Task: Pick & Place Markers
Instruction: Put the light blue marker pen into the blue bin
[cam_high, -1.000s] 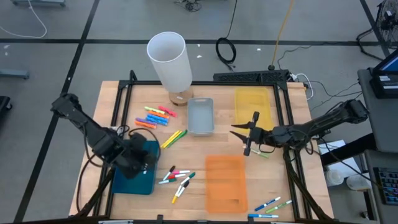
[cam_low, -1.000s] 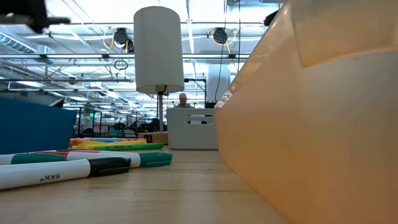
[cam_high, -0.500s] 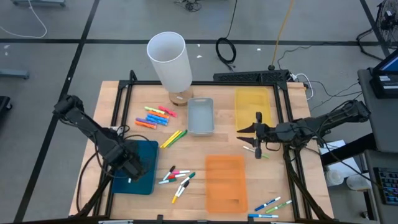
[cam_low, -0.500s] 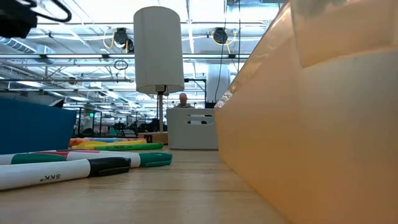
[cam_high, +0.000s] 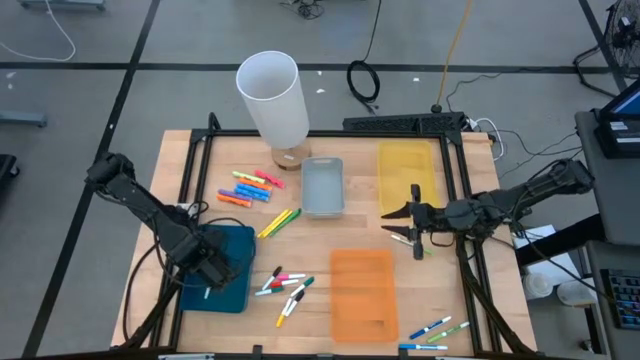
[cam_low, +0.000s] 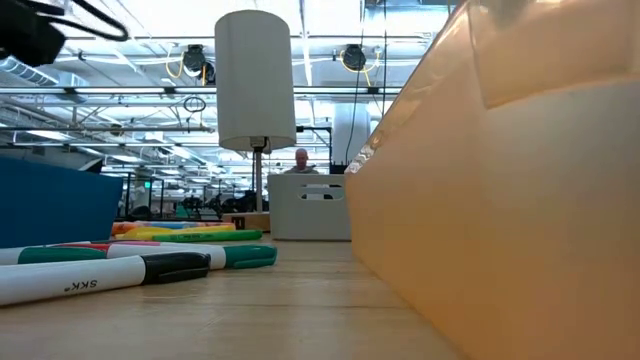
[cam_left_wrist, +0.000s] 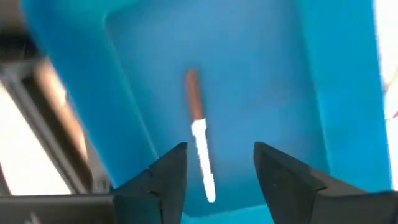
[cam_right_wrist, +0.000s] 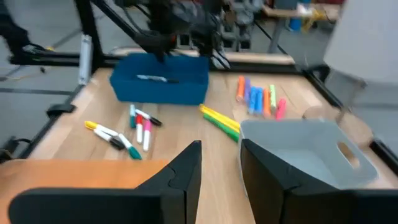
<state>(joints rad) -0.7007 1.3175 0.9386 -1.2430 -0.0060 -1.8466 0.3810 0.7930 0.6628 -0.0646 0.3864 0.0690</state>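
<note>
Your left tool (cam_left_wrist: 214, 171) hangs over the blue tray (cam_high: 232, 262) at the near left of the worktop (cam_high: 330, 205), its two fingers parted with nothing between them. A white-bodied marker with a brown-looking cap (cam_left_wrist: 199, 134) lies loose on the tray floor directly below that gap, not touching either finger. This looks like the release step, so lift the tool straight up with the fingers spread and do not sweep sideways, or a fingertip could flick the marker or catch the tray wall. Your right tool (cam_high: 412, 224) hovers beside the yellow tray (cam_high: 406, 165), above a marker lying on the wood there (cam_high: 418, 247); its fingers stand slightly apart and, seen from its wrist, hold nothing. More markers remain on the worktop: a neon cluster (cam_high: 250, 187) near the tall white cylinder (cam_high: 272, 97), two yellow and one green by the grey tray (cam_high: 322, 186), a scatter (cam_high: 285, 286) between the blue and orange tray (cam_high: 362, 292), and several (cam_high: 436, 331) at the near right corner.
</note>
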